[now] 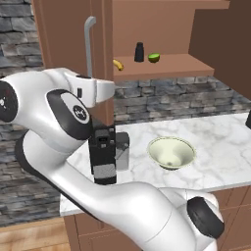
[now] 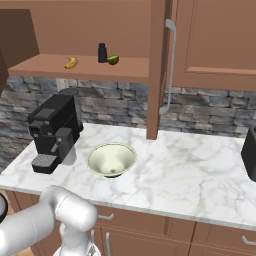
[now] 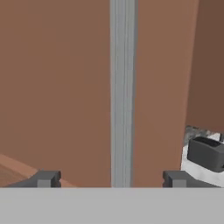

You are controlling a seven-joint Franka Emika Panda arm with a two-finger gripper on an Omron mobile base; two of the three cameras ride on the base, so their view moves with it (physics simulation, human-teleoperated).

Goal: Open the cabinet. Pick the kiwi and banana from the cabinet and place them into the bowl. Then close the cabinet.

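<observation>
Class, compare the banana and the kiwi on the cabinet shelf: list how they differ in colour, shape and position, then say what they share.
The banana is yellow; the kiwi is green. The banana is long and curved; the kiwi is short and rounded. The kiwi lies right beside the small black bottle; the banana lies apart from it, on the bottle's other side. Both rest on the shelf of the open cabinet, above the bowl, neither yet picked.

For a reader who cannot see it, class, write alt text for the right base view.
An open wall cabinet holds a banana, a small black bottle and a green-cut kiwi on its shelf. Below, on a marble counter, a pale bowl sits beside a black coffee machine. One open door shows edge-on.
</observation>
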